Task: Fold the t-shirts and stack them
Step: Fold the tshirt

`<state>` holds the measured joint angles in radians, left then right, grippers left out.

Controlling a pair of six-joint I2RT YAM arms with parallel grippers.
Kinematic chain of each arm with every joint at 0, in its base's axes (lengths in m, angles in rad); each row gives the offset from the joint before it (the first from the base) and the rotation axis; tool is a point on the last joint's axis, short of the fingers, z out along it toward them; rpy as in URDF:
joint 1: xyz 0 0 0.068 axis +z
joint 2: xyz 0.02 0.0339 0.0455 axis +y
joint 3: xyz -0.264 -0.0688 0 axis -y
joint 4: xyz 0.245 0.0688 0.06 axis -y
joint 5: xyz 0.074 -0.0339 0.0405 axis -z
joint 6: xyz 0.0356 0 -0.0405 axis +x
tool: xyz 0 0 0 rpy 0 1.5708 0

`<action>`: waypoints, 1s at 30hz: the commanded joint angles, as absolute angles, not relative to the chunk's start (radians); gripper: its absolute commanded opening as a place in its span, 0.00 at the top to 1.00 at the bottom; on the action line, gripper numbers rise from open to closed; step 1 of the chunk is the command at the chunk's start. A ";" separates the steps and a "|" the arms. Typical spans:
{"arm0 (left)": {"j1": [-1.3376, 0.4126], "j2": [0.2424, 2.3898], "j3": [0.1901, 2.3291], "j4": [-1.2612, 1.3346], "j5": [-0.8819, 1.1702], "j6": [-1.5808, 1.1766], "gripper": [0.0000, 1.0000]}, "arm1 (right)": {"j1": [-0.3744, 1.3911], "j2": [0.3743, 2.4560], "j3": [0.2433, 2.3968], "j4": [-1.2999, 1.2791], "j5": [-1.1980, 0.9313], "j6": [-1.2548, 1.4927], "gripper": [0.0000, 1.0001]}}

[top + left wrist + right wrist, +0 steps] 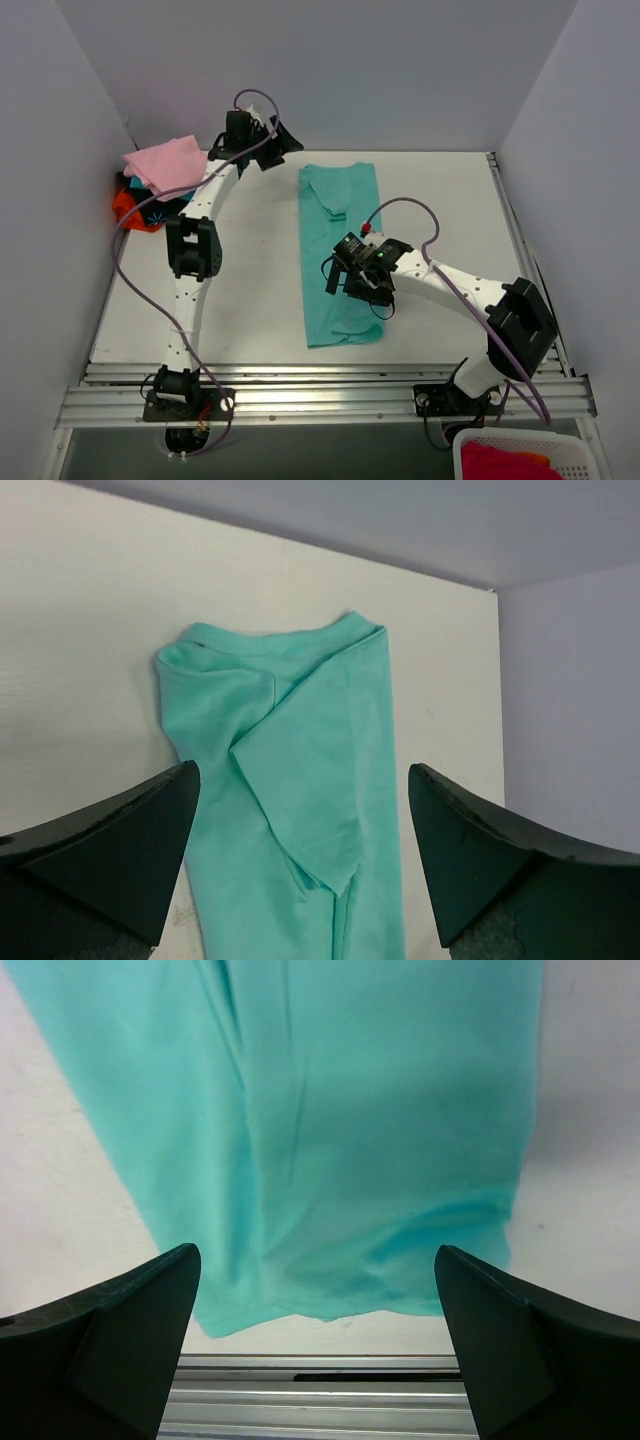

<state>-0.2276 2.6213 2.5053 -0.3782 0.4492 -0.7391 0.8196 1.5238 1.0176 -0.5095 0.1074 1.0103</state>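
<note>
A teal t-shirt [340, 255] lies flat mid-table, folded into a long narrow strip, with a sleeve folded over near its collar end [300, 740]. My left gripper [283, 142] hovers open just beyond the shirt's far left corner, and nothing is between its fingers [303, 860]. My right gripper [345, 282] hangs open over the shirt's near half, above the hem [350, 1140], and it too is empty [317, 1350]. At the far left corner, a pink t-shirt [162, 160] tops a heap holding an orange-red one [125, 205] and a black one with light-blue print [160, 212].
A white basket [520, 452] with red cloth inside sits off the table at the near right. Metal rails [320, 1400] run along the near edge. Grey walls close in the left, back and right sides.
</note>
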 commanded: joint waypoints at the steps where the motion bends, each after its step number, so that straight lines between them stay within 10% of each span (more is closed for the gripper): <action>1: -0.186 2.456 2.568 -0.388 0.440 -0.723 0.06 | 0.827 1.490 1.150 -0.688 0.213 0.976 0.00; 10: -0.230 2.021 2.121 -0.659 0.298 -0.548 0.04 | 0.750 1.393 1.258 -0.764 0.284 0.879 0.00; 20: -0.549 1.435 1.216 -0.779 0.120 -0.708 0.00 | 0.457 1.186 0.858 -0.531 0.017 0.816 0.09; 30: -0.765 1.241 0.809 -0.720 0.127 -0.983 0.07 | 0.449 1.149 0.618 -0.374 -0.170 0.888 0.26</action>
